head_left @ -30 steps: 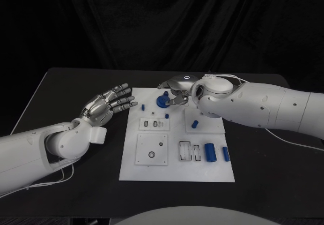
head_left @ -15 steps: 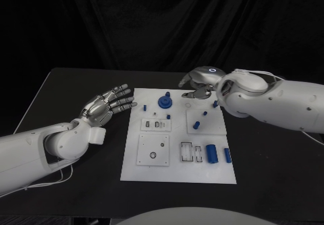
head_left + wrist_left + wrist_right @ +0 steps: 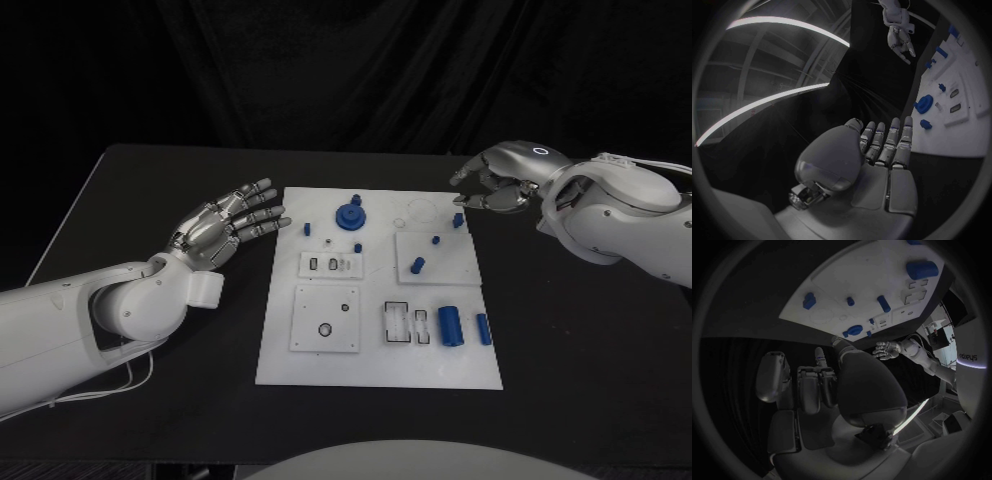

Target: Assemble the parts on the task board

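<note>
Parts [image 3: 351, 214] — well apart from fingers [image 3: 263, 213]

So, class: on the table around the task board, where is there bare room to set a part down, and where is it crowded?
Free: the black table beyond the left hand, the near strip below the task board, and the right side below the right hand. Crowded: the board's far end, round the blue knob and small blue pegs.

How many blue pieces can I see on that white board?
9. The big round one and four small ones lie along the far part, two on the right middle plate, and two cylinders near right. Tinier ones may escape notice.
</note>
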Available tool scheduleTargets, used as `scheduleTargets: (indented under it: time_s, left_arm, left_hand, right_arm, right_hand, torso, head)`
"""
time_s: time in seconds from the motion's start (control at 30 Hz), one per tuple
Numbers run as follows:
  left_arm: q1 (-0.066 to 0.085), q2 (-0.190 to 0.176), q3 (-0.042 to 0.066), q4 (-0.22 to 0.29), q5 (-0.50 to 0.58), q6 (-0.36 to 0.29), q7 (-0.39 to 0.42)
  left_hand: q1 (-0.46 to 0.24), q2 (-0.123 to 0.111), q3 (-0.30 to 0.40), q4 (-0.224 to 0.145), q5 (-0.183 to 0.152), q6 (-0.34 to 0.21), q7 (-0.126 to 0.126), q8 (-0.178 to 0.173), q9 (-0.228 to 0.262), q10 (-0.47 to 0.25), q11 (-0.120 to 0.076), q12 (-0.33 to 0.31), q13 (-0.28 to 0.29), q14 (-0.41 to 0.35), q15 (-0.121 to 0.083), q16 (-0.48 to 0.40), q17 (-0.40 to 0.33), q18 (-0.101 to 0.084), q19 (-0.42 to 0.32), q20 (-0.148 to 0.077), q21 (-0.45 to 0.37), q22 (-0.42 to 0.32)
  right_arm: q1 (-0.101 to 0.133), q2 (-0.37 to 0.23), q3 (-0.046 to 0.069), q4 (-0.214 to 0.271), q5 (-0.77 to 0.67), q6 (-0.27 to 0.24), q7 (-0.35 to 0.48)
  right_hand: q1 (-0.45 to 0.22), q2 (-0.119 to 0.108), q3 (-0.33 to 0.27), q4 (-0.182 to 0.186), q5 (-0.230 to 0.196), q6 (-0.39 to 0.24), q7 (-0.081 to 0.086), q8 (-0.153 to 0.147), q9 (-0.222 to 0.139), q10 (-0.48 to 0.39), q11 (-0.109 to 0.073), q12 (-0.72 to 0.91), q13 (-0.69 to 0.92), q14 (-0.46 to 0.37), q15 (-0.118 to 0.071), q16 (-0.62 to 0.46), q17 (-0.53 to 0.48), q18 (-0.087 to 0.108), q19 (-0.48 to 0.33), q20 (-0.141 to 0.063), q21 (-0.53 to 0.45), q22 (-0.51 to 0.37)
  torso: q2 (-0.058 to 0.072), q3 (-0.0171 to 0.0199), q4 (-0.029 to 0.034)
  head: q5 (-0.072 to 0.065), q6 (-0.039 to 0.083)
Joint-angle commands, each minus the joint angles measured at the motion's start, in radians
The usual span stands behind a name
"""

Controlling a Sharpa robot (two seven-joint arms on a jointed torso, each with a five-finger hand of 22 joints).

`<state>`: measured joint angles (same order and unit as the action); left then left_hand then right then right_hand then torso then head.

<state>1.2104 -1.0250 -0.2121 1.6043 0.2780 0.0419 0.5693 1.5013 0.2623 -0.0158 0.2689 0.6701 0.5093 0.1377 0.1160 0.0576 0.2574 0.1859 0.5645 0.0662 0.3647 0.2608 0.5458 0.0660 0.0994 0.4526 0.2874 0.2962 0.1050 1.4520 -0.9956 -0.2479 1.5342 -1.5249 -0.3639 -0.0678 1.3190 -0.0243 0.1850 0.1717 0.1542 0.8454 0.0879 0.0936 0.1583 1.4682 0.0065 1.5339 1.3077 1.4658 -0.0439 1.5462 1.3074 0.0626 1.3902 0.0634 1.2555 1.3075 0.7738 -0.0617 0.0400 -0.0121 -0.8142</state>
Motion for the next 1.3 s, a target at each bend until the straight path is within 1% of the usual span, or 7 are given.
scheduleTargets:
  time_s: [0.03,0.13,0.3,0.5,0.6,1.0,1.3]
  left_arm:
    - [-0.001,0.004,0.001,0.002,0.003,0.010,0.012]
    - [-0.001,0.005,0.001,0.003,0.003,0.011,0.012]
    - [-0.001,0.006,0.001,0.002,0.003,0.013,0.012]
    - [-0.002,0.007,0.001,0.002,0.003,0.017,0.010]
    - [-0.002,0.007,0.001,0.001,0.003,0.018,0.010]
    - [-0.007,0.007,0.001,0.000,0.003,0.027,0.010]
    - [-0.010,0.003,0.001,0.000,0.003,0.028,0.010]
  left_hand:
    - [0.001,-0.011,0.006,-0.001,0.003,0.002,0.002,0.001,0.001,0.000,0.009,0.004,0.001,-0.001,0.007,0.006,0.000,-0.008,-0.004,0.000,0.006,-0.001]
    - [0.001,-0.012,0.009,-0.001,0.003,0.003,0.002,0.002,0.002,0.001,0.009,0.004,0.001,0.000,0.007,0.007,0.001,-0.008,-0.004,0.001,0.006,-0.001]
    - [0.001,-0.012,0.009,-0.001,0.003,0.003,0.002,0.002,0.002,0.001,0.009,0.004,0.001,0.000,0.007,0.007,0.001,-0.008,-0.004,0.001,0.006,-0.001]
    - [0.000,-0.012,0.012,-0.001,0.003,0.001,0.002,0.001,0.001,0.001,0.010,0.004,0.001,0.000,0.007,0.008,0.001,-0.009,-0.004,0.001,0.006,-0.001]
    - [0.000,-0.012,0.012,-0.001,0.003,0.001,0.002,0.001,0.001,0.001,0.010,0.004,0.001,0.000,0.007,0.008,0.001,-0.009,-0.004,0.001,0.006,-0.001]
    - [-0.002,-0.013,0.021,0.000,0.004,-0.002,0.002,0.000,0.001,0.001,0.013,0.005,0.001,0.000,0.009,0.010,0.000,-0.010,-0.004,0.001,0.007,0.000]
    - [-0.002,-0.013,0.021,0.000,0.004,-0.002,0.002,0.000,0.001,0.001,0.013,0.005,0.001,0.000,0.009,0.010,0.000,-0.010,-0.004,0.001,0.007,0.000]
  right_arm:
    - [-0.016,-0.010,0.000,-0.012,0.005,-0.023,0.002]
    - [-0.031,-0.011,0.000,-0.030,0.018,-0.024,0.004]
    - [-0.047,0.000,-0.001,-0.062,0.026,-0.018,0.005]
    - [-0.061,0.017,-0.001,-0.097,0.029,-0.008,0.004]
    - [-0.066,0.024,-0.001,-0.109,0.029,-0.003,0.003]
    - [-0.084,0.044,-0.001,-0.127,0.030,0.022,-0.005]
    - [-0.091,0.055,-0.001,-0.141,0.030,0.027,-0.006]
  right_hand:
    - [0.006,-0.003,-0.004,0.011,-0.015,0.001,-0.006,-0.006,-0.002,0.013,-0.007,-0.009,0.172,0.080,-0.009,-0.019,0.228,0.014,-0.009,-0.001,-0.017,0.157]
    - [0.007,-0.006,-0.007,0.016,-0.023,0.003,-0.005,-0.009,-0.003,0.008,-0.008,-0.013,0.166,0.077,-0.009,-0.024,0.225,0.016,-0.013,-0.002,-0.027,0.154]
    - [0.006,-0.011,-0.016,0.028,-0.045,0.004,-0.003,-0.015,-0.004,0.003,-0.006,-0.018,0.158,0.074,-0.009,-0.033,0.218,0.017,-0.015,-0.002,-0.040,0.151]
    - [0.002,-0.017,-0.034,0.049,-0.089,-0.002,-0.002,-0.024,-0.008,-0.011,-0.005,-0.028,0.142,0.066,-0.007,-0.051,0.204,0.021,-0.023,-0.001,-0.067,0.143]
    - [-0.003,-0.021,-0.043,0.058,-0.100,-0.007,-0.001,-0.027,-0.009,-0.015,-0.004,-0.032,0.137,0.063,-0.007,-0.057,0.200,0.022,-0.025,-0.001,-0.076,0.141]
    - [0.002,-0.027,-0.051,0.061,-0.101,-0.014,0.001,-0.028,-0.011,-0.029,-0.003,-0.041,0.121,0.054,-0.006,-0.076,0.185,0.027,-0.037,0.000,-0.103,0.134]
    - [0.028,-0.023,-0.049,0.052,-0.083,-0.016,0.003,-0.026,-0.011,-0.036,-0.001,-0.046,0.114,0.049,-0.004,-0.086,0.179,0.029,-0.041,0.002,-0.119,0.130]
  torso:
    - [0.002,0.0000,0.0033]
    - [0.002,0.0013,-0.0013]
    - [0.001,0.0011,0.0011]
    - [0.002,0.0014,0.0022]
    - [0.002,0.0008,0.0007]
    - [0.001,0.0000,0.0022]
    - [0.001,0.0001,0.0011]
  head:
    - [-0.005,0.007]
    - [-0.003,0.008]
    - [-0.007,0.003]
    - [-0.005,0.004]
    - [-0.005,0.006]
    - [-0.006,0.004]
    - [-0.006,0.003]
